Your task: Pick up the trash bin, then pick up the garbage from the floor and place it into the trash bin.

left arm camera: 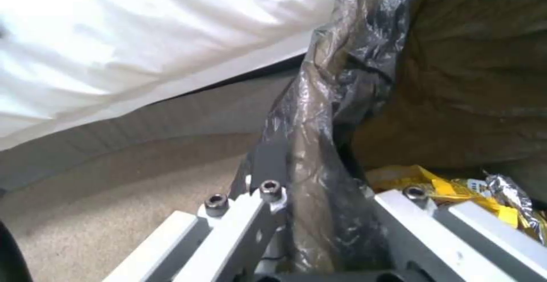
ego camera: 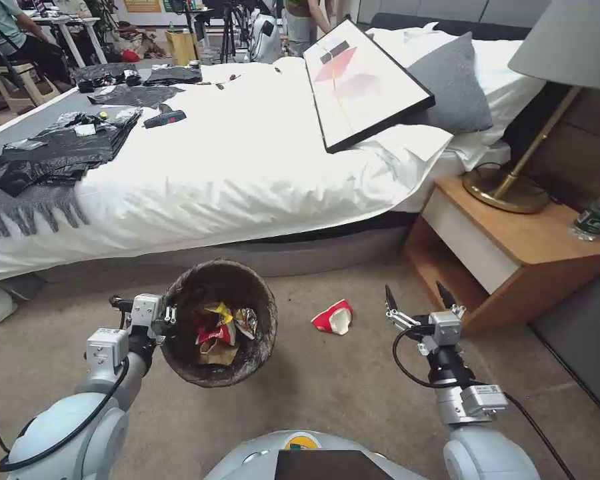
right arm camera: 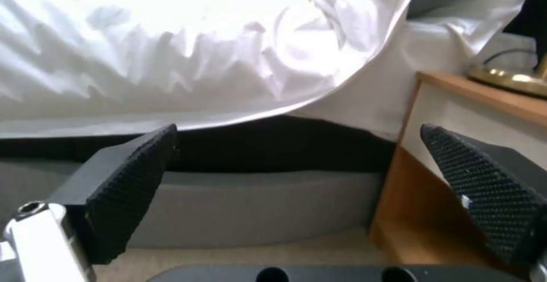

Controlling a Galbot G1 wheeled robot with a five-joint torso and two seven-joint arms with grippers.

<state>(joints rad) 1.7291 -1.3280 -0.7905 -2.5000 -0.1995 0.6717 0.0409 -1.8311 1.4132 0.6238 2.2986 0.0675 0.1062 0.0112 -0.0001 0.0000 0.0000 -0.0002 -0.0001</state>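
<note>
So most of it looks done: the bin (ego camera: 220,323) is off the floor, its rim pinched in the left gripper (ego camera: 170,315), with yellow, red and silver wrappers (ego camera: 221,328) already inside. What's left, as far as I can see, is one crushed red-and-white carton (ego camera: 333,317) on the carpet (ego camera: 353,387), lying between the bin and the right gripper (ego camera: 417,299). That one hovers empty, fingers spread wide. Room-wise: a bed (ego camera: 247,153) with white sheets right ahead, and a wooden nightstand (ego camera: 513,247) with a brass lamp (ego camera: 513,180) on the right.
</note>
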